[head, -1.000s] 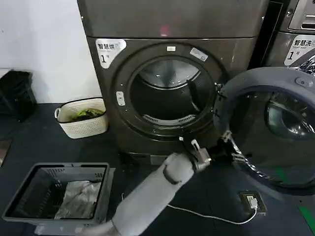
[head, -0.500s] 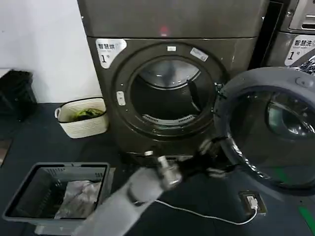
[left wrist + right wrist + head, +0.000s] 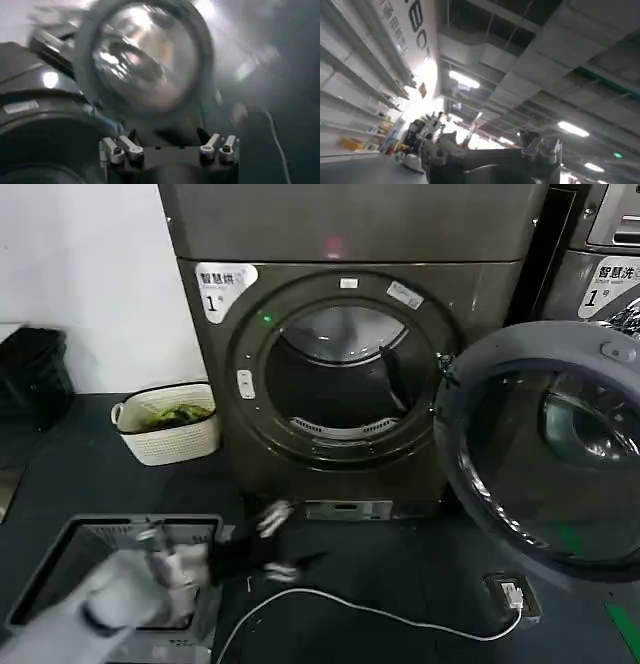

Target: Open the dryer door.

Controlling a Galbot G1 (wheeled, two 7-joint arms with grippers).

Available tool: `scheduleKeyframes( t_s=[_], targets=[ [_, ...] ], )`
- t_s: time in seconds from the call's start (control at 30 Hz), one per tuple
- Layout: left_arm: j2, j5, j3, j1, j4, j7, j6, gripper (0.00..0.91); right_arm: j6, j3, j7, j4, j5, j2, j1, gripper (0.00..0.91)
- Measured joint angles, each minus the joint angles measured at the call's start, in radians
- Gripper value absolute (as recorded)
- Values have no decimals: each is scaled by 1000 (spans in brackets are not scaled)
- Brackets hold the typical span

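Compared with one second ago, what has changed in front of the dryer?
The left pincer has left the lower rim of the round grey glass-windowed dryer door and swung back to the robot's left, now beside the grey plastic laundry basket, its fingers open. The door stayed wide open; the white wicker basket stayed put.

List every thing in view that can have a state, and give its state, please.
dryer door: swung fully open to the robot's right.
dryer drum: exposed, looks empty.
left gripper: open, holding nothing, low over the floor in front of the dryer.
right gripper: open, holding nothing, pointing up at the ceiling.
grey basket: holds pale laundry.
white basket: holds something green.
white cable: lying loose on the floor.
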Motion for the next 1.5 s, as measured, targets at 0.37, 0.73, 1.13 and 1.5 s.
scheduleKeyframes(
  t_s=[0.37, 0.73, 1.13, 1.5],
  targets=[
    [238, 614, -282, 222, 73, -1, -336, 907, 10, -11, -13, 18, 111, 15, -7, 907],
    [308, 1182, -367, 277, 99, 16, -476, 907, 22, -18, -19, 4, 111, 40, -1, 907],
    [313, 1311, -355, 267, 102, 24, -474, 907, 21, -18, -18, -28, 107, 43, -4, 907],
    [315, 1331, -353, 280, 132, 23, -474, 907, 56, -4, -22, -98, 97, 20, -15, 907]
  ],
)
